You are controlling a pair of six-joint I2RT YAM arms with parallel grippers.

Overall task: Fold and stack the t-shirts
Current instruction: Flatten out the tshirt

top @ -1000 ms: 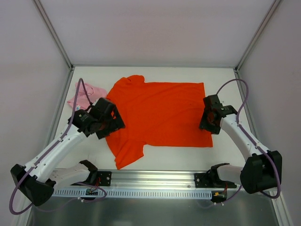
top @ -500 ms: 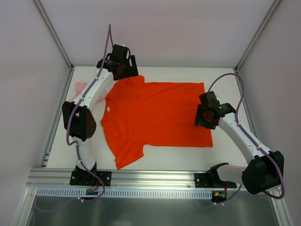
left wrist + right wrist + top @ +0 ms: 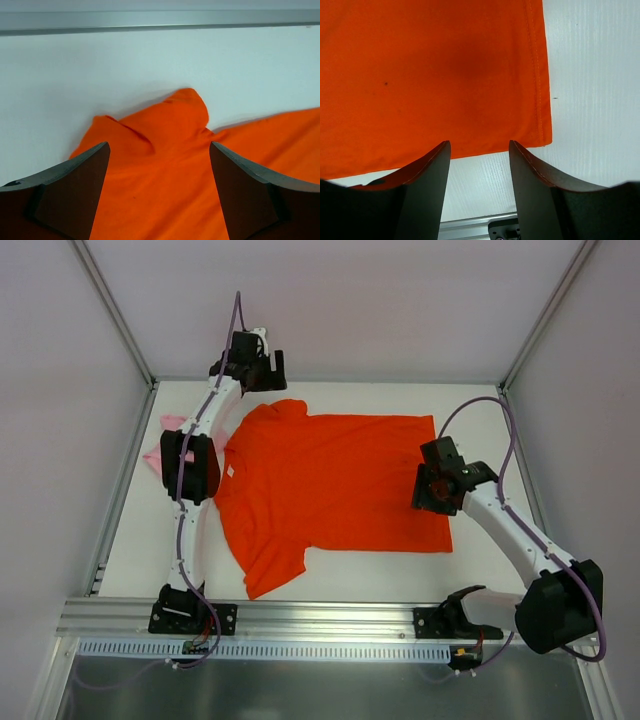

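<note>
Progress is judged early, with no fold made. The large bright orange-red soft cloth t-shirt point(image 3: 340, 485) lies spread flat in the middle of the white desk point(image 3: 470, 570), both sleeves out and no edge turned over. Its long axis runs left to right. The collar end is to the left and the hem to the right, and the sleeves point far and near at the left end. The smaller pale pink cloth t-shirt point(image 3: 158, 454) sits bunched at the desk's left edge, near the orange shirt's collar end and partly hidden behind the left arm. It is unfolded, and nothing is stacked. The left pincer point(image 3: 255, 365) hangs at the far left over the far sleeve point(image 3: 187, 107), jaws spread wide and holding nothing. The right pincer point(image 3: 478, 145) hangs over the near right hem corner, jaws partly spread with no cloth between them. Judged outstanding are every fold of the orange-red shirt, all folding of the pink one, and the stacking of the two.
</note>
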